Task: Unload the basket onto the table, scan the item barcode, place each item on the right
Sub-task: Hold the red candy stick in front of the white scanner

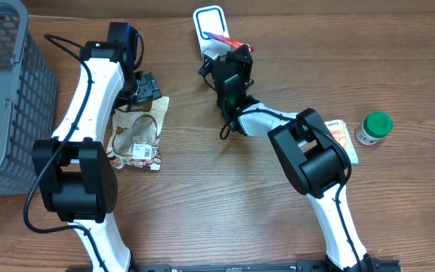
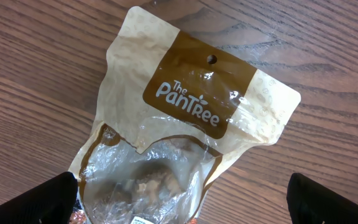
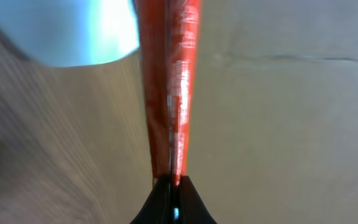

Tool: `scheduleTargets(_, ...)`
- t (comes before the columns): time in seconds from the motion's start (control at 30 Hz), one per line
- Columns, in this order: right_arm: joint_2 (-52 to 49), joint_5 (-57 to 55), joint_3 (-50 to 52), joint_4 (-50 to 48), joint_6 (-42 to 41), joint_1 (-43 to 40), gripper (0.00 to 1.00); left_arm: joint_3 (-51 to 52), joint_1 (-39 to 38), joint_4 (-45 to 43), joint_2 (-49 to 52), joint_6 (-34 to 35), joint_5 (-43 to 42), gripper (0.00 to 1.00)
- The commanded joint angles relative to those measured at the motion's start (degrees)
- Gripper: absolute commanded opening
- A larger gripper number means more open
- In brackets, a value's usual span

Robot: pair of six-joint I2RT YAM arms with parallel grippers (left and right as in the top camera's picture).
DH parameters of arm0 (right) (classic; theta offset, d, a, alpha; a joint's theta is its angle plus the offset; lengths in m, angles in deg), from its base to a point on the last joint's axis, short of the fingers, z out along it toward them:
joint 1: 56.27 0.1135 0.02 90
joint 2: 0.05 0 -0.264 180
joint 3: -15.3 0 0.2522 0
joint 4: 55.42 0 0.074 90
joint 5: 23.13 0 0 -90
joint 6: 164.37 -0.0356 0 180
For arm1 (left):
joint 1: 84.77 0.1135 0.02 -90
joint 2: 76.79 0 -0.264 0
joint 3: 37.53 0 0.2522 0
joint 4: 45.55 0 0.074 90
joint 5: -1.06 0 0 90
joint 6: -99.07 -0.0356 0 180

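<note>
The right hand [image 3: 173,199] was pinched shut on one end of a thin red packet [image 3: 169,93], which ran edge-on straight out ahead of its fingertips. Just beside the packet's far end, ahead and to the left of that hand, sat the pale blue face of the scanner [image 3: 73,28], blurred in the wrist view. From overhead the packet lay across the scanner's near part, though I could not tell whether the two touched. The left hand [image 1: 146,91] was spread wide above a tan snack pouch [image 2: 191,118], one black fingertip [image 2: 48,199] showing at each side of the pouch's clear window. They did not touch it. The pouch lay flat on the wooden bench [image 1: 202,196], its brown "The PanTree" label and hang hole pointing away ahead of that hand. Farther out, well to the right of the right hand and back toward its arm's base, an orange packet [image 1: 341,138] lay partly under the arm, with a green-lidded jar [image 1: 374,127] just beside it. Well to the left of the left hand stood a grey mesh basket [image 1: 29,83].
</note>
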Motion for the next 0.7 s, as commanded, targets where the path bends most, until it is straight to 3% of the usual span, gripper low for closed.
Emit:
scheduleTargets(0.0, -0.07, -0.33, -1.49, 0.70, -6.64, -0.15, 0.03, -1.22, -0.13, 0.15, 0.52, 0.04, 0.72, 1.00)
scheduleTargets(0.3, 1.97, -7.45, -1.49, -0.46, -8.74, 1.86, 0.03, -1.22, -0.13, 0.13, 0.52, 0.04, 0.74, 1.00)
scheduleTargets(0.47, 8.66, -7.72, -1.49, 1.25, -13.46, 3.78, 0.03, -1.22, -0.13, 0.13, 0.52, 0.02, 0.74, 0.99)
scheduleTargets(0.67, 18.93, -9.29, -1.49, 17.33, -24.90, 6.14, 0.03, -1.22, -0.13, 0.15, 0.52, 0.02, 0.72, 1.00)
